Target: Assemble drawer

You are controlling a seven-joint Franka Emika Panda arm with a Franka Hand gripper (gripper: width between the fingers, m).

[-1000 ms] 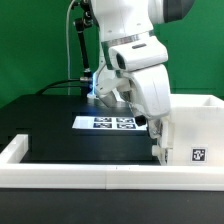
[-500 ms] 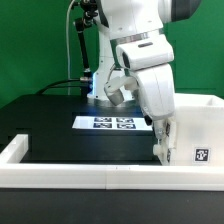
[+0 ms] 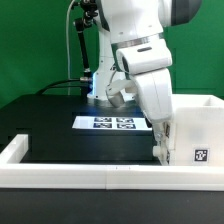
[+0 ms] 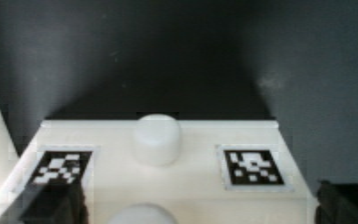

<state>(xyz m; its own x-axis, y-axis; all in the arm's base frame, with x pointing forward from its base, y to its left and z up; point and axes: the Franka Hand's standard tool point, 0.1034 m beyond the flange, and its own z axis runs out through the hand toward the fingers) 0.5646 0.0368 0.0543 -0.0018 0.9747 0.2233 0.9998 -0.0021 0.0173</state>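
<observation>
Plainly, the gripper (image 3: 160,148) sits low against the drawer shell (image 3: 195,130), on the side that faces the marker board (image 3: 112,123), but its fingertips are hidden behind the arm's own housing in the exterior view, though it is spread, not closed or gripping the shell. The wrist view looks down on a white face (image 4: 155,160) carrying 2 square tags and a rounded knob (image 4: 155,138), which suggests the arm is lined up squarely on that part. The shell rests on the black bench (image 3: 50,120), tight behind the long white rail (image 3: 90,177), probably so the rail braces it.
</observation>
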